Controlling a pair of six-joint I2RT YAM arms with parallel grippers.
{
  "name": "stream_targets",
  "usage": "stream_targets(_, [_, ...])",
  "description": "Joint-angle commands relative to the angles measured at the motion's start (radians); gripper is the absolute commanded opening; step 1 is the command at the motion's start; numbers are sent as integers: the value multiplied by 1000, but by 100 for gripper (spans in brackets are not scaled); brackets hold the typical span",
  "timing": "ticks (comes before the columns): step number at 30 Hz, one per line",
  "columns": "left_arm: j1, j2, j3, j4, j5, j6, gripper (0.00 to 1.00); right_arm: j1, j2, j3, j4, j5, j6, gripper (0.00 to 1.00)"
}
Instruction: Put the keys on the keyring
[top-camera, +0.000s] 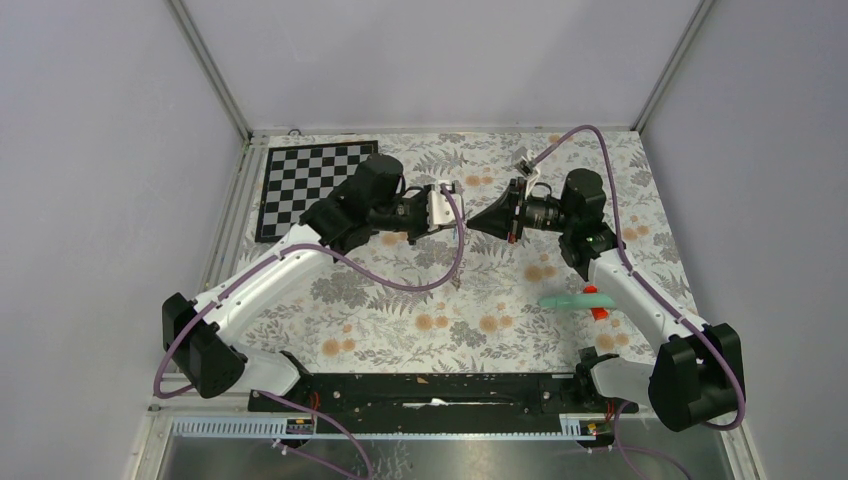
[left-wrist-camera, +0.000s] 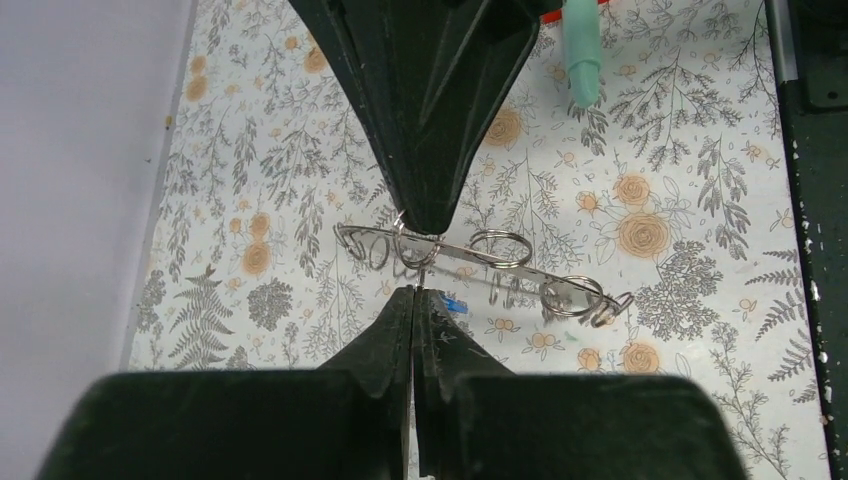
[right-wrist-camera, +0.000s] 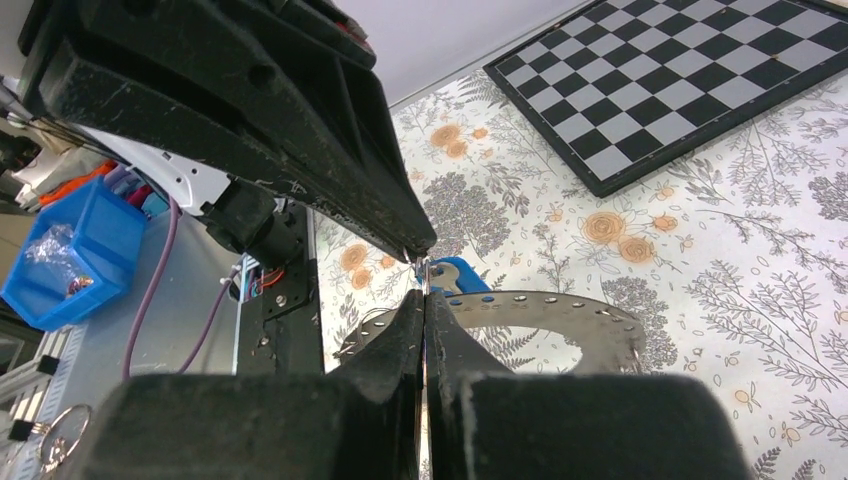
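In the overhead view, the left gripper (top-camera: 455, 208) and right gripper (top-camera: 476, 220) are seen tip to tip at upper centre, over a floral table (top-camera: 400, 310); the keyring cannot be made out there. In the left wrist view, the left jaws, at bottom centre, are clenched, with a blue-tagged key (left-wrist-camera: 455, 302) just beside their tips; what they grip cannot be told. The keyring (left-wrist-camera: 530, 275), seen edge-on across the middle, is pinched by the right jaws reaching down from the top. In the right wrist view, the grey hoop is seen right of centre, behind the clenched right fingers.
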Motion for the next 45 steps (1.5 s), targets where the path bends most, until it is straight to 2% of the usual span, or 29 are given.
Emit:
stream_targets(1, [-13,-26,5,34,-15,11,0,-9,-4,21,70,23,48,0])
stream_targets(15, [-102,-3,-19,91,-159,-7,0,-24,27,14,96,125,180,0])
stream_targets(25, [-106,19,-36,120,-130,-54,1,-33,21,-14,182,108,241,0])
stream_targets(31, [-105,-9,-55,75,-90,-37,38,-63,-7,-34,206,74,197,0])
stream_targets(34, [-97,-39,-68,56,-87,-20,49,-73,-22,-42,194,40,131,0])
stream_targets(40, [-41,-85,-61,48,-61,-52,58,-75,-51,-54,122,-68,-53,0])
stream_targets(45, [-2,-61,-14,53,45,-112,56,-74,-64,-56,54,-148,-171,0])
